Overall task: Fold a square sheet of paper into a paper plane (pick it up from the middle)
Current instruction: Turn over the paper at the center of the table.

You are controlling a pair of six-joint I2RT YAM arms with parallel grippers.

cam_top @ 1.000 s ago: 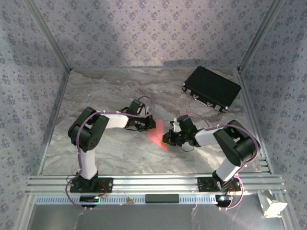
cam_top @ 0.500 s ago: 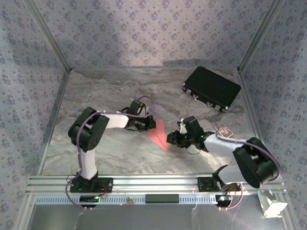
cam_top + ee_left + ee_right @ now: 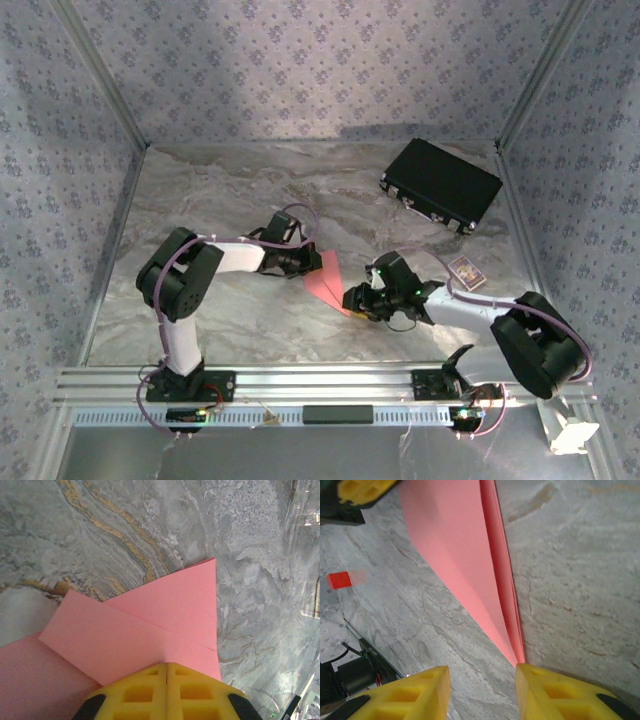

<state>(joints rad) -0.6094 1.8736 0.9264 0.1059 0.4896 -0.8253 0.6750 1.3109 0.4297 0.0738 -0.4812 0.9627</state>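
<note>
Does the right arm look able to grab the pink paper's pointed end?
Probably yes. The right gripper is open right at the tip of the paper, which lies beside one finger, with nothing between. The left gripper sits on the far, wide end.

Marble table (image 3: pixel 220 190) bears paper plane (image 3: pixel 328 280), black case (image 3: pixel 441 183).

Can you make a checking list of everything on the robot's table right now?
Surface: marbled table, no spills seen.
Job's things: folded pink paper, between the two grippers.
Clutter: black case at the far right; small red block.
Grippers: left gripper shut on the paper; right gripper open at its pointed tip.
Cables: purple cable looped on the left arm.
Surroundings: patterned walls; metal rail in front.
</note>
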